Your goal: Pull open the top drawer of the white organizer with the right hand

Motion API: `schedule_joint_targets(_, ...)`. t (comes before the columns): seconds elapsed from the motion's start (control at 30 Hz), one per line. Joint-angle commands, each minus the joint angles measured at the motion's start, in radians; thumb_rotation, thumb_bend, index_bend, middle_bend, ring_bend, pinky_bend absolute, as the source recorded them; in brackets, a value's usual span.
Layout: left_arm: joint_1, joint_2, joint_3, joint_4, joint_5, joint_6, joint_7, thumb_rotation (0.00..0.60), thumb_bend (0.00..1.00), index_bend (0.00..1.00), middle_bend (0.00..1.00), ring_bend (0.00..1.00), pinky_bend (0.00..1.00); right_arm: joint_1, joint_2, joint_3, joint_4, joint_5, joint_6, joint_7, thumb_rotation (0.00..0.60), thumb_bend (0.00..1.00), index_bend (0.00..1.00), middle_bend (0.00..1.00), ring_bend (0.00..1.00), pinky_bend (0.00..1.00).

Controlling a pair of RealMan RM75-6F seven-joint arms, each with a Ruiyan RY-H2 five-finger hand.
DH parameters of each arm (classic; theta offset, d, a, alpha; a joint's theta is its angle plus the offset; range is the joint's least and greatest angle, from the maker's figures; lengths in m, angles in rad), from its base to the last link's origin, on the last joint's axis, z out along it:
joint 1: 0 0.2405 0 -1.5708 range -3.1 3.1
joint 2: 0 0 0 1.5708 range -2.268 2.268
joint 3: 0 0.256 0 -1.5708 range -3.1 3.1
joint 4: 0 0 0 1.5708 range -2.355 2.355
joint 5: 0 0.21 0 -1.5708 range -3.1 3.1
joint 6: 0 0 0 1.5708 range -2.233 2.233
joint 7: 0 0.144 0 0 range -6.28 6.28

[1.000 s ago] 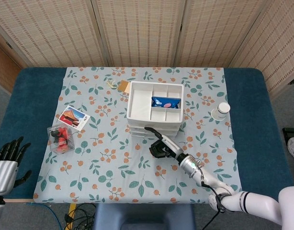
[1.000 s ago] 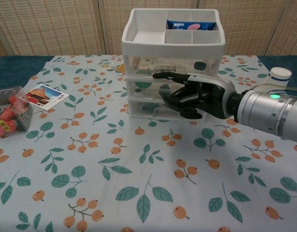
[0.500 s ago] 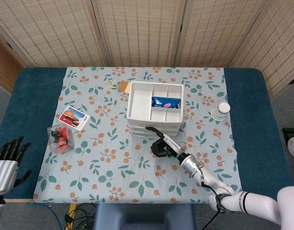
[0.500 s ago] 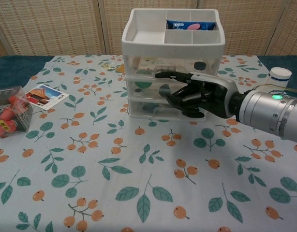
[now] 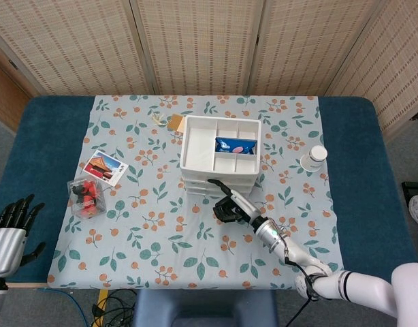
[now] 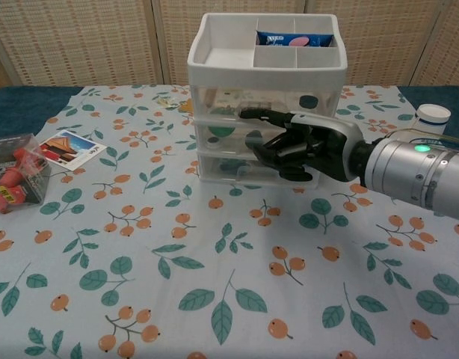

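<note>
So right robot hand [image 6: 297,146] sits right at front of white organizer [image 6: 267,105], one finger stretched toward top drawer [image 6: 237,105], rest curled in; can't tell if it's actually gripping anything. Drawer looks closed, flush with stack. Blue packet [image 6: 294,39] in open tray above robot hand. White jar [image 6: 431,117] off to its right. Left robot hand [image 5: 11,221] way off at counter [image 5: 39,157] edge, fingers spread, holding nothing.
</note>
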Motion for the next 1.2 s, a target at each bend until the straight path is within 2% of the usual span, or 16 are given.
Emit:
schedule_joint_targets(0.03,0.000,0.000,0.001,-0.001,-0.001,-0.001,0.000,0.600,0.23,0.13,0.02,0.01,0.08,0.005,-0.003,0.001,0.006,0.001,-0.004,-0.001,0.600,0.57,0.00,0.84,0.93,0.93)
schedule_joint_targets(0.2,0.002,0.001,0.002,-0.002,-0.003,-0.001,-0.001,0.600,0.23,0.13,0.02,0.01,0.08,0.010,-0.007,0.002,0.012,0.003,-0.003,0.003,0.600,0.58,0.01,0.84,0.93,0.93)
schedule_joint_targets(0.4,0.002,0.001,0.002,-0.004,-0.003,-0.002,0.003,0.600,0.23,0.13,0.02,0.01,0.08,0.011,-0.007,-0.003,0.014,-0.002,0.001,0.008,0.600,0.62,0.13,0.84,0.93,0.93)
schedule_joint_targets(0.57,0.002,0.000,0.002,-0.004,-0.004,-0.002,0.005,0.600,0.23,0.13,0.02,0.01,0.08,0.004,-0.002,-0.015,0.009,-0.012,0.012,0.016,0.600,0.62,0.17,0.84,0.93,0.93)
schedule_joint_targets(1.1,0.005,-0.005,0.006,0.003,-0.004,-0.002,0.000,0.600,0.23,0.13,0.02,0.01,0.08,-0.047,0.020,-0.079,-0.053,-0.064,0.086,0.020,0.600,0.62,0.17,0.84,0.93,0.93)
schedule_joint_targets(1.2,0.004,-0.006,0.006,0.005,-0.002,-0.002,-0.001,0.600,0.23,0.13,0.02,0.01,0.08,-0.053,0.033,-0.090,-0.071,-0.068,0.091,0.006,0.600,0.62,0.10,0.83,0.93,0.93)
